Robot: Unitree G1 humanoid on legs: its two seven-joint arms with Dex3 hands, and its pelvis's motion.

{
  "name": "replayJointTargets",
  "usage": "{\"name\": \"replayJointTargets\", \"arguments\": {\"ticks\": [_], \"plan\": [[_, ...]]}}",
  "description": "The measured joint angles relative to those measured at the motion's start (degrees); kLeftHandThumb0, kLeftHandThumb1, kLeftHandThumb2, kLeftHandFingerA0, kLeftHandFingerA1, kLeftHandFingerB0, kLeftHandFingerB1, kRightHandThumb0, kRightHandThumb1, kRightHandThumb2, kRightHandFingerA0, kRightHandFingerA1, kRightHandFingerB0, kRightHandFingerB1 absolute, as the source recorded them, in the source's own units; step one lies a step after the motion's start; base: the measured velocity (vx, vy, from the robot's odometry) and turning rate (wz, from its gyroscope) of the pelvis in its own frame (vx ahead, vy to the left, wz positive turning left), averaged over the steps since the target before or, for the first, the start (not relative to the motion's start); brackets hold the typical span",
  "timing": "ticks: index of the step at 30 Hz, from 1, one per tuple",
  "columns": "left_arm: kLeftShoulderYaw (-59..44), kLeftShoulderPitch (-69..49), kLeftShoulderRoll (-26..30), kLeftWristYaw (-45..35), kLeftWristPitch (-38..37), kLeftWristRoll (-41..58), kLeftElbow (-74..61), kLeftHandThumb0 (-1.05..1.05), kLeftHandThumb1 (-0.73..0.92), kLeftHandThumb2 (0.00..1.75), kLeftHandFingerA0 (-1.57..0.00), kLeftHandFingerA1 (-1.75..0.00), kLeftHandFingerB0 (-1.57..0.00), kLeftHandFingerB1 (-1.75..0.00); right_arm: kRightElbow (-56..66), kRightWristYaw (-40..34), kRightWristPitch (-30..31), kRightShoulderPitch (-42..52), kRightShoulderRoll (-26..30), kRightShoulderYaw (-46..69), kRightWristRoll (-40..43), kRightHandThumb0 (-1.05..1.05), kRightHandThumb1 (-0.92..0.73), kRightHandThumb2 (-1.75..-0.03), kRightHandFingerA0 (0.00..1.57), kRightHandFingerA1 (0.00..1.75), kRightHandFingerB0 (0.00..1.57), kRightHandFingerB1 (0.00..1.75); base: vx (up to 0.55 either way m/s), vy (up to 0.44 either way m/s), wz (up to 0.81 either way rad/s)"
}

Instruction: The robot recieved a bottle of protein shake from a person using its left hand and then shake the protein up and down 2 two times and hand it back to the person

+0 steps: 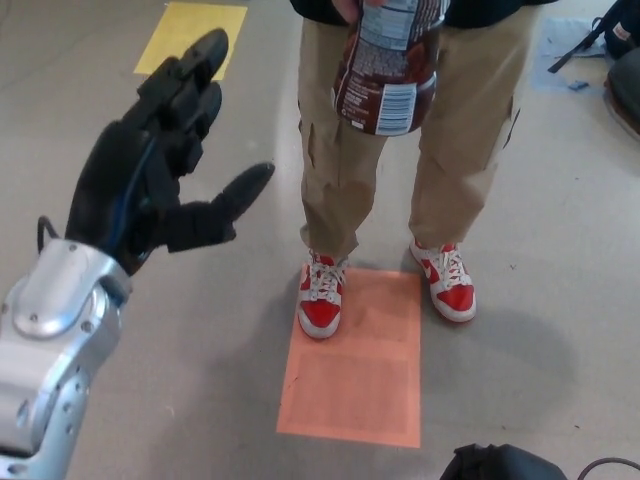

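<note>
The floor (pixel 560 200) fills the view, grey and bare but for an orange rectangle (pixel 355 370) near the middle, a yellow one (pixel 190 35) at the top left, and a pale blue one and some dark things at the top right; a person stands on it facing the robot, shown only from the waist down in tan trousers (pixel 340 150) and red and white shoes (pixel 322 295), one shoe on the orange rectangle's corner, the other just beside it. The robot's left arm comes in from the lower left, silver at the forearm (pixel 50 340); its left hand (pixel 160 170) is raised with the palm turned towards the person, fingers spread and thumb out, holding nothing. The bottle (pixel 388 65), brown with a white label and barcode, hangs at the top of the view in front of the person's waist; it seems to be held from above, though the grip is mostly cut off; it is well apart from the left hand. The right hand shows only in part, at the bottom edge right of the middle. Judging from this, the handover has not yet happened; receiving, both shakes and the return are all left to do.
</note>
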State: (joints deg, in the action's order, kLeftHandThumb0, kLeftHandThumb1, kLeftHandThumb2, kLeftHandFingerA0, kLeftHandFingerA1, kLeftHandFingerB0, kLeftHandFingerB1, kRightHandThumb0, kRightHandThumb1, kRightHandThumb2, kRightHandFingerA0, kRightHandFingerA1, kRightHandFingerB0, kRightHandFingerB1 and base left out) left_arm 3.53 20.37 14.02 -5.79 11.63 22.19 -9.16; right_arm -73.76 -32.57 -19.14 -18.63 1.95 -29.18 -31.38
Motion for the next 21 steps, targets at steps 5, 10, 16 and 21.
{"name": "replayJointTargets", "arguments": {"ticks": [5,10,16,21], "plan": [[0.0,3.97,0.85,-1.16,4.6,3.03,0.05,-0.89,0.62,0.62,0.0,-0.03,0.0,0.0,0.0,-0.02,0.0,0.0,-0.03,-0.29,-0.12,-0.48,-0.5,-1.18,1.08,1.02,0.92,0.83,0.0,0.0,0.0],[0.03,7.68,1.26,-2.01,8.85,5.57,0.19,-0.88,0.64,0.61,0.0,0.0,0.0,0.0,0.0,-0.05,-0.01,0.01,-0.05,-0.53,-0.18,-0.48,-0.5,-1.19,1.09,1.03,0.93,0.82,0.0,0.0,0.0],[0.51,12.16,1.29,-3.17,14.18,8.04,0.54,-0.87,0.53,0.88,0.0,-0.1,0.0,0.0,-0.01,-0.08,-0.06,0.08,-0.06,-0.74,-0.19,-0.5,-0.5,-1.17,1.09,1.03,0.92,0.82,0.0,0.0,0.0],[1.02,15.67,1.26,-4.03,18.76,9.97,0.61,-0.8,0.56,0.62,0.0,-0.02,0.0,0.0,-0.02,-0.16,-0.15,0.24,-0.06,-0.89,-0.25,-0.5,-0.51,-1.14,1.05,1.04,0.96,0.74,0.0,0.0,0.0]]}}
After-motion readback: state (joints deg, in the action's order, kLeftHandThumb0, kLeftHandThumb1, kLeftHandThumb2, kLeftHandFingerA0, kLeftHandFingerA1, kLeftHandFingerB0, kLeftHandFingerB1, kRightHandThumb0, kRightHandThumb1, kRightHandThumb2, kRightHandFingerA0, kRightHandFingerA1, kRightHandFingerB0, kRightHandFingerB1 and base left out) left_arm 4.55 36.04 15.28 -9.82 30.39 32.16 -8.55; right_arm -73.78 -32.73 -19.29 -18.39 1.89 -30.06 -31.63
